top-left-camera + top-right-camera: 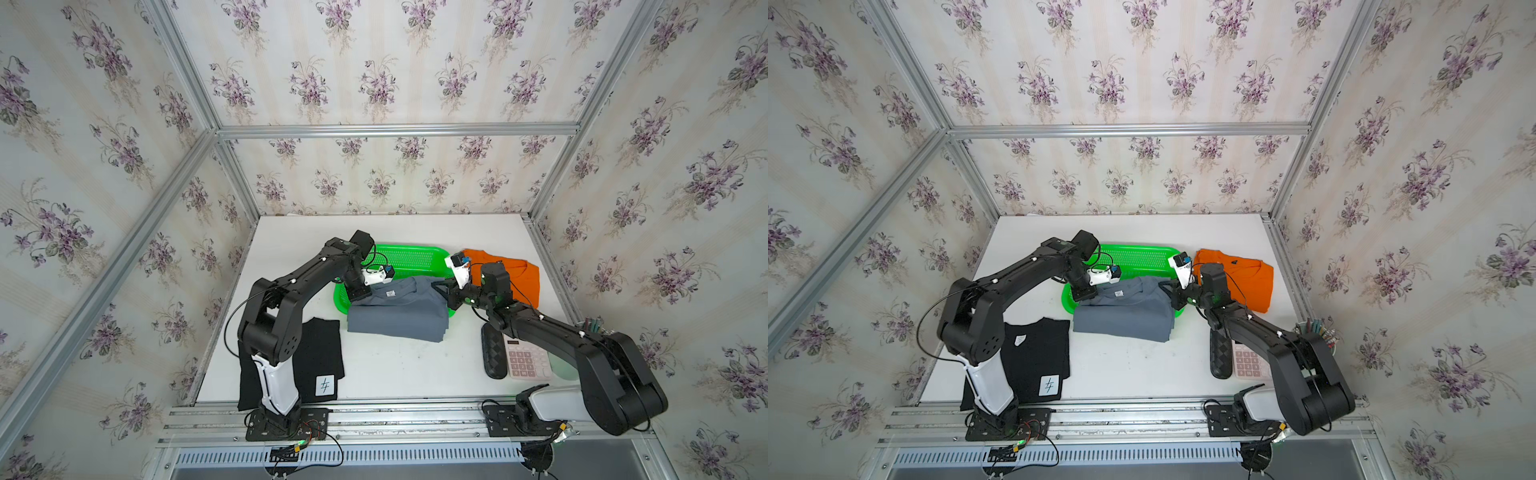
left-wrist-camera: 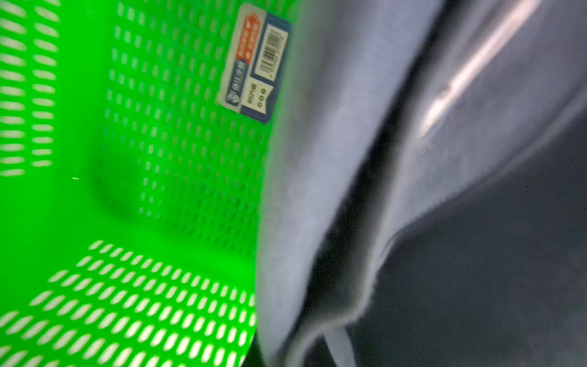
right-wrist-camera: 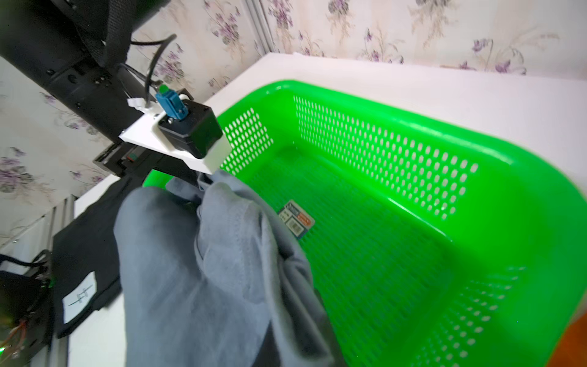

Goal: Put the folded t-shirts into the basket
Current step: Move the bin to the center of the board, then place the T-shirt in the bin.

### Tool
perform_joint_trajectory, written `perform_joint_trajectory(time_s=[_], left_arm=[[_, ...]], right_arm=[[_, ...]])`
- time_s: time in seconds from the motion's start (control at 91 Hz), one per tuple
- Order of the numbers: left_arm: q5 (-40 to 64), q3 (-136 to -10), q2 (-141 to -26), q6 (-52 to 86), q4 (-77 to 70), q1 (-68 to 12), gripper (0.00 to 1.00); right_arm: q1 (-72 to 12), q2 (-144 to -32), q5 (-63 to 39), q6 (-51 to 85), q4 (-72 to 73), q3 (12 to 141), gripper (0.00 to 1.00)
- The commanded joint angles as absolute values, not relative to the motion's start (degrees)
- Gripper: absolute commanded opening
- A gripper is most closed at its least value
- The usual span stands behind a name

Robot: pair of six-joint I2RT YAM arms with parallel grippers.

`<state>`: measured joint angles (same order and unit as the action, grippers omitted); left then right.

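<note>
The black folded cloth t-shirt (image 1: 322, 353) with a white hem patch (image 1: 324, 385) lies flat on the white table (image 1: 395, 374) at the left, partly behind the left arm.

The left gripper (image 1: 358, 296) is closed, jaws pinched on the far-left corner of the slate-grey folded t-shirt (image 1: 399, 318). This shirt's long axis runs left to right. Its white neck label (image 1: 390, 293) faces up and its collar edge points away, toward the bright green perforated plastic basket (image 1: 411, 259).

The far edge is raised over the basket's near rim; the near edge rests on the table. A sticker (image 3: 297, 219) lies on the basket floor, just beside the grey cloth.

The right gripper (image 1: 439, 289) is likewise closed, on the far-right corner.

The bright orange folded t-shirt (image 1: 519, 276) lies on the table, right of the basket.
</note>
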<state>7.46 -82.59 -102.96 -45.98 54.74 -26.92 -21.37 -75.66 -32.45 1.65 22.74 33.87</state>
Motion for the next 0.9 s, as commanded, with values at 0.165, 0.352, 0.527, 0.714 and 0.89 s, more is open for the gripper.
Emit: perform_joint_trajectory(time_s=[0.165, 0.352, 0.527, 0.714, 0.89], left_arm=[[2.9, -93.88, -92.82, -45.04, 64.23, -29.28, 0.0], [0.36, -98.52, -86.87, -48.04, 69.31, -30.93, 0.0], [0.02, -97.27, -81.56, -48.26, 66.44, -31.03, 0.0], [-1.29, -99.29, -83.17, -50.84, 65.58, -30.88, 0.0], [0.43, -100.44, -89.2, -54.48, 67.22, -29.29, 0.0]], right_arm=[[-22.32, -66.35, -39.73, 5.32, 13.19, 44.57, 0.0], [-22.98, -59.92, -41.92, 8.34, 11.03, 47.47, 0.0], [-23.01, -58.99, -42.24, 7.11, 10.64, 48.03, 0.0], [-22.97, -64.34, -42.69, 5.78, 11.79, 51.38, 0.0], [-22.96, -70.29, -40.77, 2.22, 10.89, 53.72, 0.0]])
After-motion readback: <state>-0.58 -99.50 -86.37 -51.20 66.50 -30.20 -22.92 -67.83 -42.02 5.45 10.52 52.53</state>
